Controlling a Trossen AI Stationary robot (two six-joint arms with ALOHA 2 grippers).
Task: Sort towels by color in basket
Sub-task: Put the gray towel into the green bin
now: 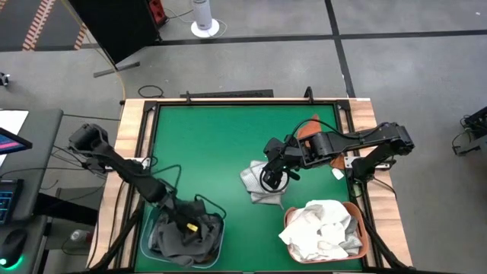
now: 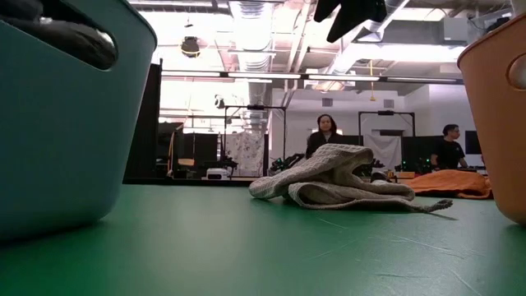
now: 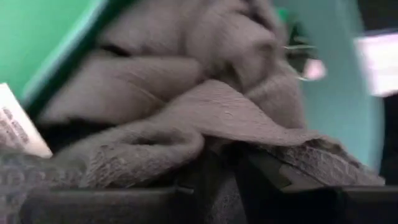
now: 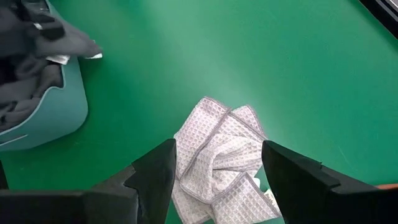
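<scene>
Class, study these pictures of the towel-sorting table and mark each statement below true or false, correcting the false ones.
1. The teal basket holds dark grey towels. True.
2. The right hand grips a towel. False: it hangs open above the checked towel, which lies on the mat.
3. The orange basket holds white towels. True.
4. The left hand hovers at mid-table. False: it is down in the teal basket.
5. A rust orange towel lies near the table's far edge. True.
</scene>
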